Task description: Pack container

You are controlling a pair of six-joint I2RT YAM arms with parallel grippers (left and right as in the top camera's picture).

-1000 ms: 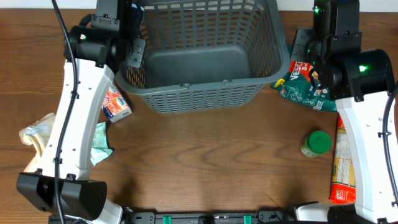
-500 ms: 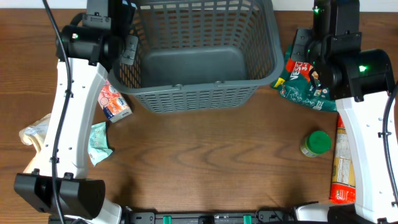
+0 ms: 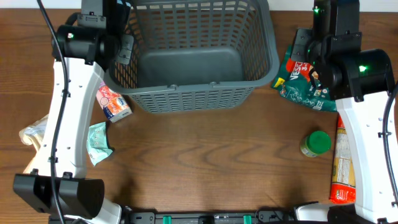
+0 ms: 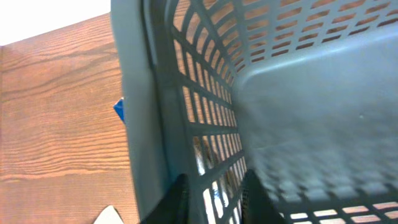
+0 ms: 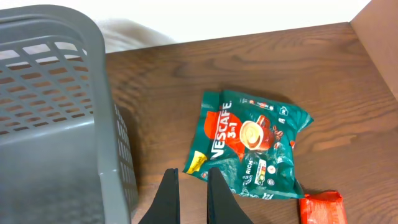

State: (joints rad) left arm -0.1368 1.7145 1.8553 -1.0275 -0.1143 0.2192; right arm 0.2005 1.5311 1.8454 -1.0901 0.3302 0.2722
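The container (image 3: 193, 99) is a large dark grey slotted basket at the top middle of the table. My left gripper (image 3: 119, 53) is shut on its left wall, one finger outside and one inside, as the left wrist view shows (image 4: 214, 200). The container fills that view (image 4: 298, 93). My right gripper (image 3: 306, 57) hangs above the table between the container's right wall (image 5: 50, 93) and a green Nescafe bag (image 5: 249, 146). Its fingers (image 5: 191, 199) are nearly together and hold nothing.
The Nescafe bag (image 3: 301, 84) lies right of the container. A green-lidded jar (image 3: 316, 144) and a long orange packet (image 3: 341, 162) lie at the right. A red-white packet (image 3: 112, 102), a teal packet (image 3: 98, 142) and a beige bag (image 3: 34, 134) lie at the left.
The left gripper has pulled the container to the left and slightly back. The red-white packet is more uncovered. The right arm has not moved.
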